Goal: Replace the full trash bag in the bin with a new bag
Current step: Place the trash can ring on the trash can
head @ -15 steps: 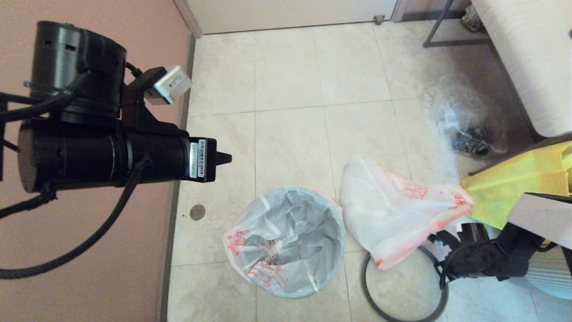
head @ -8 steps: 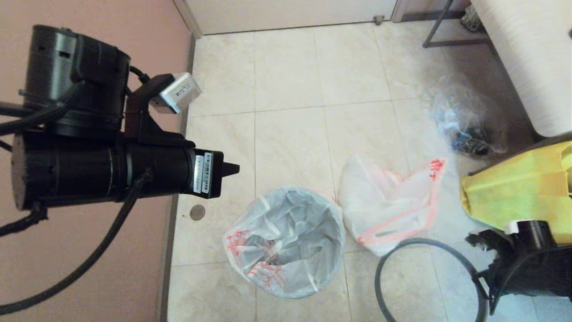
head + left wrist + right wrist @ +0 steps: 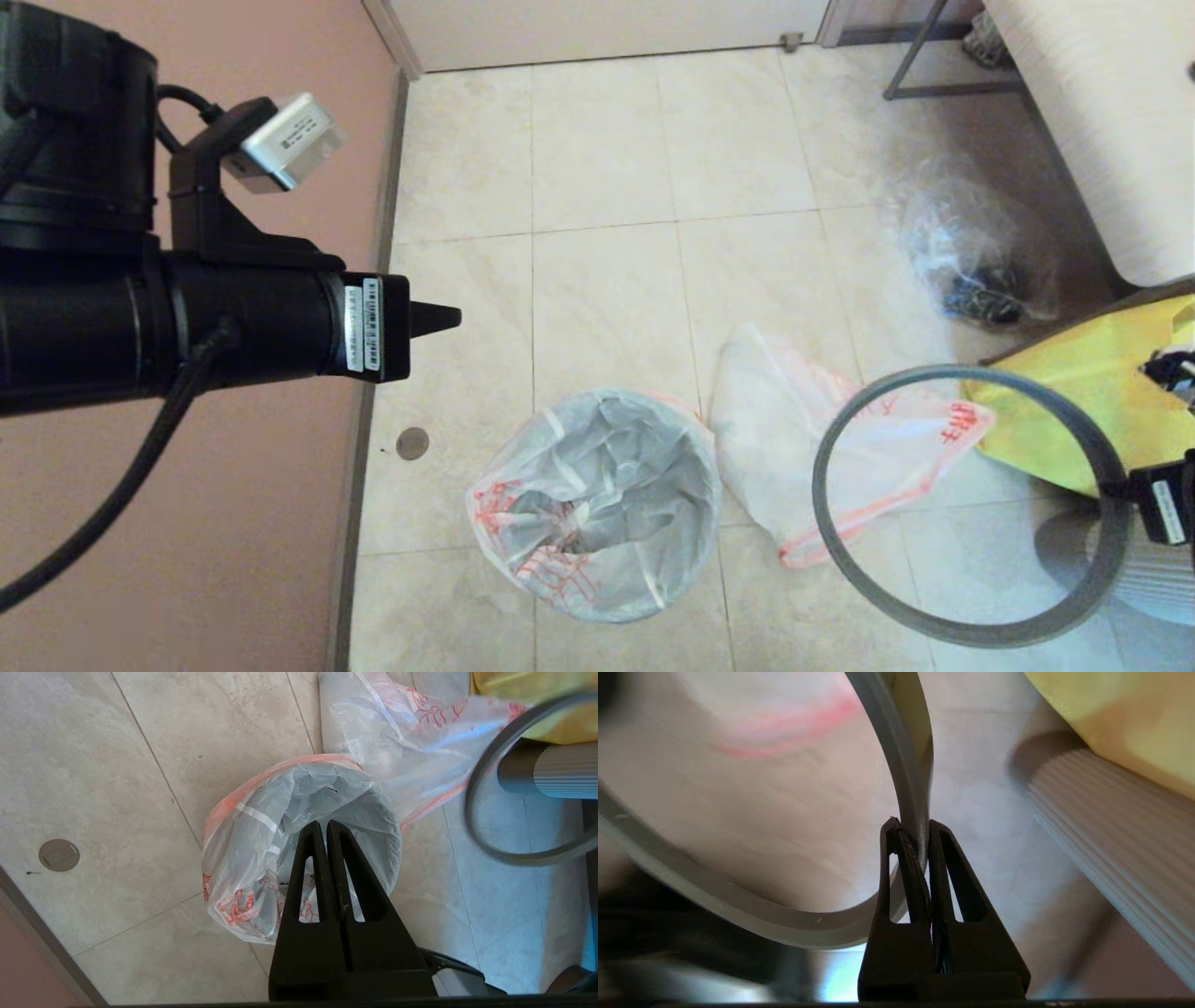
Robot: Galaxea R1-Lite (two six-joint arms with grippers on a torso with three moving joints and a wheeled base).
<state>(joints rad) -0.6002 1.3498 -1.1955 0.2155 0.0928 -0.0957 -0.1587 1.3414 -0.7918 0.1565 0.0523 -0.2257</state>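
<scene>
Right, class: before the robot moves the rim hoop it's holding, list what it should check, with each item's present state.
1. Right gripper shut on the hoop: ok.
2. Bin lined with a bag: ok.
3. Bag folded over the bin's edge all round: cannot tell.
4. Left gripper shut, empty, above the bin: ok.
5. Loose white bag beside the bin, apart from its mouth: ok.
6. Hoop level over the bin: not ok, it is off to the side.

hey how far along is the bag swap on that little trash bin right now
Mostly done, it seems. A clear full bag lies off to the right, and a fresh white bag lines the bin, edge folded over its side. In hand: the right gripper is shut on the grey rim hoop, raised beside the bin. Left: setting the hoop over the bag. The left gripper, shut, hangs above the bin.
</scene>
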